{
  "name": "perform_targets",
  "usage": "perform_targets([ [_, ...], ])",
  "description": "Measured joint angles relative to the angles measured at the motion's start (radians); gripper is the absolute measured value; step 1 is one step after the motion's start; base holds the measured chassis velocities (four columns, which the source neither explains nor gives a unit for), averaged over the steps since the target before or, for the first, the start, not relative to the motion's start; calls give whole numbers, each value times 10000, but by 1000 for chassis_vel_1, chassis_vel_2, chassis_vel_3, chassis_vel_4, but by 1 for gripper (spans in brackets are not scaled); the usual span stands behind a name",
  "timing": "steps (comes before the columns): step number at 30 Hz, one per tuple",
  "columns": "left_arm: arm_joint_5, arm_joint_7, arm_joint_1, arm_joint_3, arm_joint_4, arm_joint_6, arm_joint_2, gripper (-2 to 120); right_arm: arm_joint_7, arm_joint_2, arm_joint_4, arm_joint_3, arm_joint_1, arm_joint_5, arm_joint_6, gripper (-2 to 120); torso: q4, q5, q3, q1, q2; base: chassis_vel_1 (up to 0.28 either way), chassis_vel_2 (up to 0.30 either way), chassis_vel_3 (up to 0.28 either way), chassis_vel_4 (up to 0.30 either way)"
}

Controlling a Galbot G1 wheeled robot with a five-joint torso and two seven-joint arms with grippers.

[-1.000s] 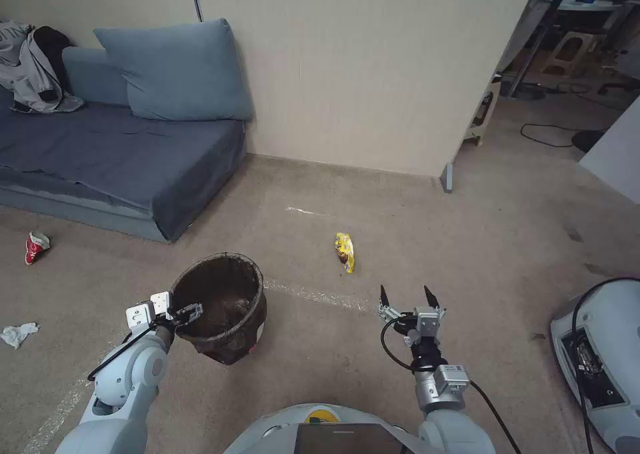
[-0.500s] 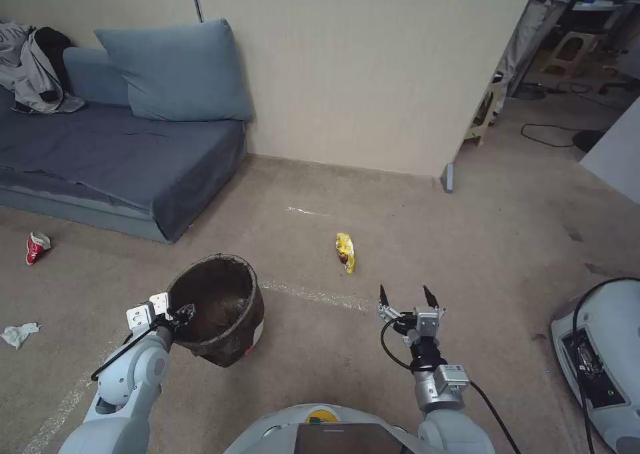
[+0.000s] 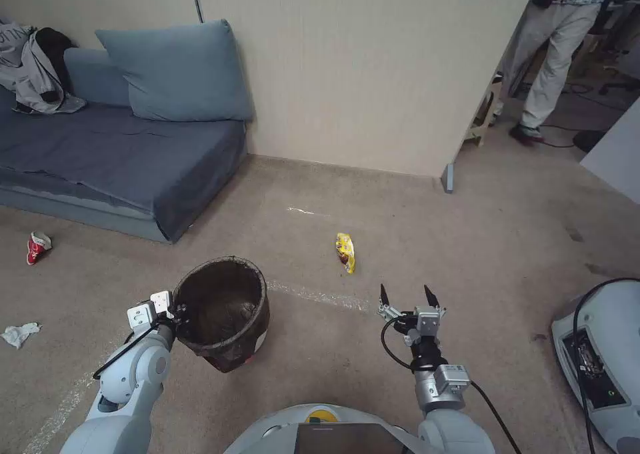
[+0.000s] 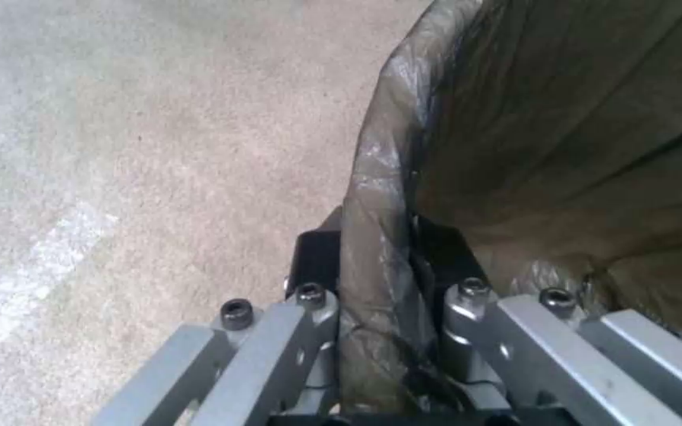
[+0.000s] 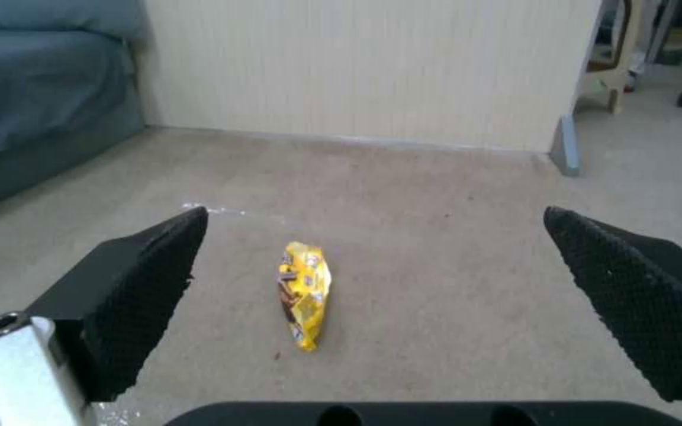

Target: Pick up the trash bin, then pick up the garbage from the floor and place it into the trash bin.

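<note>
The trash bin [image 3: 227, 307], white with a dark brown bag over its rim, stands on the carpet at my front left. My left gripper [image 3: 179, 317] is shut on its near rim. In the left wrist view the left gripper [image 4: 380, 260] pinches the bagged rim [image 4: 385, 177] between its black fingers [image 4: 316, 260]. My right gripper [image 3: 405, 295] stands open low over the floor, empty. A yellow snack wrapper [image 3: 345, 252] lies just ahead of it and sits between the spread fingers [image 5: 151, 278] in the right wrist view [image 5: 303, 302]. A red-and-white packet [image 3: 37, 246] and a white tissue wad [image 3: 19, 334] lie far left.
A blue sofa [image 3: 113, 154] with a cushion and grey-and-black clothing [image 3: 37, 67] fills the back left. A beige partition wall [image 3: 360, 74] stands ahead, with an opening at its right. A white machine [image 3: 600, 361] with a black cable sits at my right.
The bin has swayed at my left gripper, leaning left and then settling slightly to the right and more upright. The right arm has not moved.
</note>
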Motion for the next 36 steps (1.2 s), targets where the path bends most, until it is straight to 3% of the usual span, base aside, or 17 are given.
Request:
perform_targets([
  [7, 153, 28, 133, 55, -104, -382, 4, 11, 5, 1, -2, 1, 15, 0, 21, 100, 1, -7, 2, 0, -1, 0, 0, 0, 0],
  [12, 373, 159, 498, 267, -581, -1322, -32, 9, 26, 2, 7, 19, 24, 3, 35, 100, -2, -18, 4, 1, -3, 0, 0, 0, 0],
  [19, 598, 500, 938, 404, -1762, -2465, -3, 0, 43, 3, 28, 32, 51, 50, 37, 100, -2, -9, 4, 1, -3, 0, 0, 0, 0],
  [22, 656, 522, 1048, 419, -2199, -2647, 18, 0, 44, 2, 28, 36, 58, 64, 38, 100, -2, 4, 2, 1, -3, 0, 0, 0, 0],
  [25, 805, 627, 1211, 467, -2624, -2789, 26, 0, 43, 2, 29, 36, 65, 80, 40, 100, 1, -6, 2, 1, -3, 0, 0, 0, 0],
  [29, 1563, 871, 1576, 541, -3225, -3366, 14, 0, 44, 2, 29, 38, 75, 102, 44, 100, 2, -1, 2, 1, -3, 0, 0, 0, 0],
  [36, 2800, 1161, 1936, 668, -3449, -4326, -140, 0, 49, 2, 27, 43, 104, 129, 46, 100, 2, -2, 1, 1, -3, 0, 0, 0, 0],
])
